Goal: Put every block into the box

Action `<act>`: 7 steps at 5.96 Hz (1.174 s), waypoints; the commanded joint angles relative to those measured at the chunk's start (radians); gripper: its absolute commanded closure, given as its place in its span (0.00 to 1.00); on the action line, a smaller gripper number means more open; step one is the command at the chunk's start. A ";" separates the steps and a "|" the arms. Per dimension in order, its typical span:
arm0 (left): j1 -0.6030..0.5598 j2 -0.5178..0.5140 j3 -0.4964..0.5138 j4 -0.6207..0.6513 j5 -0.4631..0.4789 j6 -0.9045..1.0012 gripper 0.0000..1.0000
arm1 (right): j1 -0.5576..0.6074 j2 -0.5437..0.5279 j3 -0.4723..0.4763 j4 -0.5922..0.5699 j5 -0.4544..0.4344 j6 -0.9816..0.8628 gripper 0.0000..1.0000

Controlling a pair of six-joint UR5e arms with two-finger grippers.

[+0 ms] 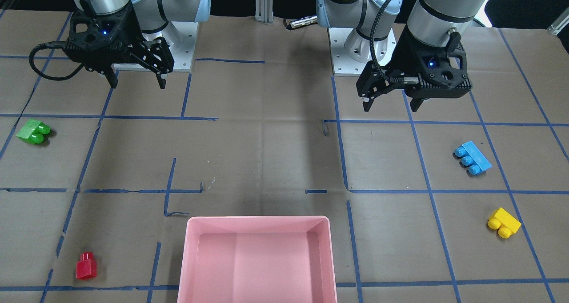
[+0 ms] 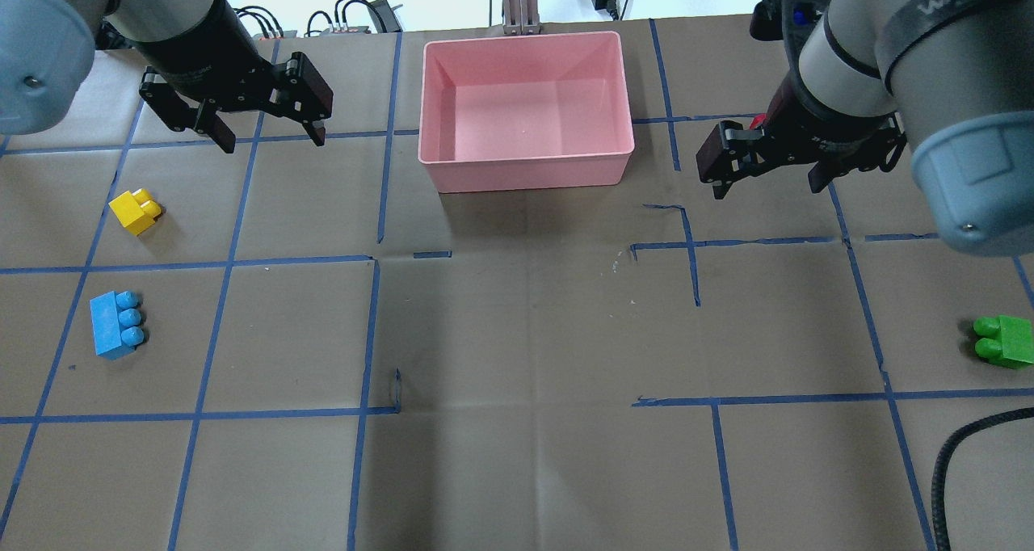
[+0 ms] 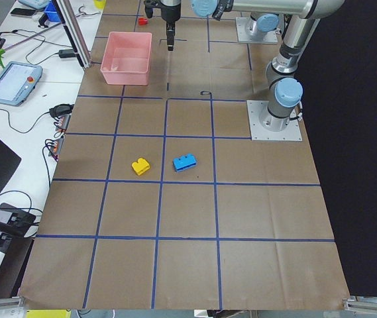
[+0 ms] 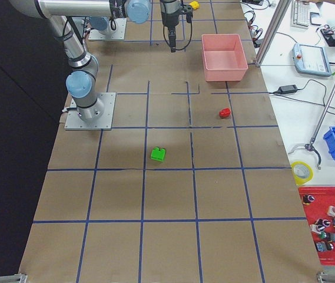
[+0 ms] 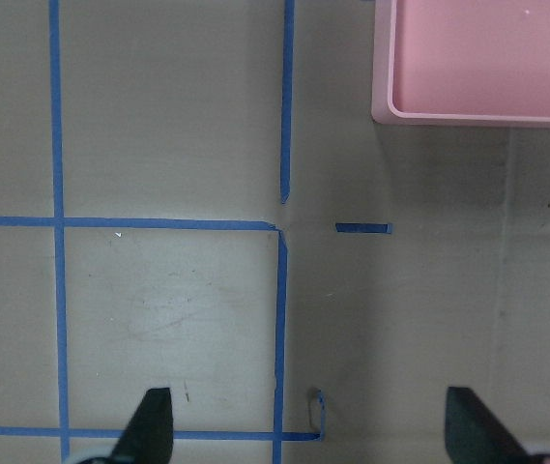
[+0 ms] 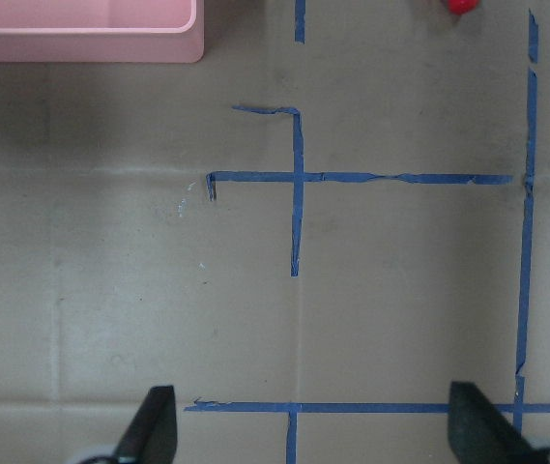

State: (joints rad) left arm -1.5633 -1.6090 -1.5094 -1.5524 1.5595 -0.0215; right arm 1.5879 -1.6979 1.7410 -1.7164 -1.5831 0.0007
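Observation:
The pink box [image 1: 258, 221] stands at the table's middle, on the side away from the robot's base, with nothing in it [image 2: 525, 167]. The blue block [image 2: 113, 325] and yellow block [image 2: 135, 210] lie on the left arm's side. The green block [image 2: 1002, 341] lies on the right arm's side. The red block [image 1: 86, 265] also lies there, mostly hidden behind the right gripper in the overhead view. My left gripper [image 2: 273, 140] and right gripper [image 2: 766, 187] are open, hold nothing, and hover above the table on either side of the box.
Brown paper with a blue tape grid covers the table [image 2: 517, 333]. The arm bases [image 1: 360, 58] stand at the table's robot edge. A black cable [image 2: 969, 446] loops at the overhead view's lower right.

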 commanded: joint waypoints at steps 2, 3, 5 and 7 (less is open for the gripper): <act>0.000 -0.002 -0.002 0.000 0.001 0.000 0.00 | -0.002 0.037 -0.041 0.001 0.000 -0.001 0.00; 0.000 -0.002 -0.002 0.000 0.002 0.000 0.00 | -0.005 0.037 -0.031 0.001 -0.006 -0.004 0.00; 0.002 -0.002 0.000 0.000 0.002 0.000 0.00 | -0.005 0.072 -0.043 0.015 -0.012 -0.001 0.00; 0.002 0.009 0.000 0.000 0.005 -0.002 0.00 | -0.003 0.073 -0.041 0.015 -0.011 -0.001 0.00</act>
State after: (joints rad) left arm -1.5618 -1.6052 -1.5095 -1.5524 1.5632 -0.0219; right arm 1.5841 -1.6269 1.6995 -1.7020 -1.5940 -0.0001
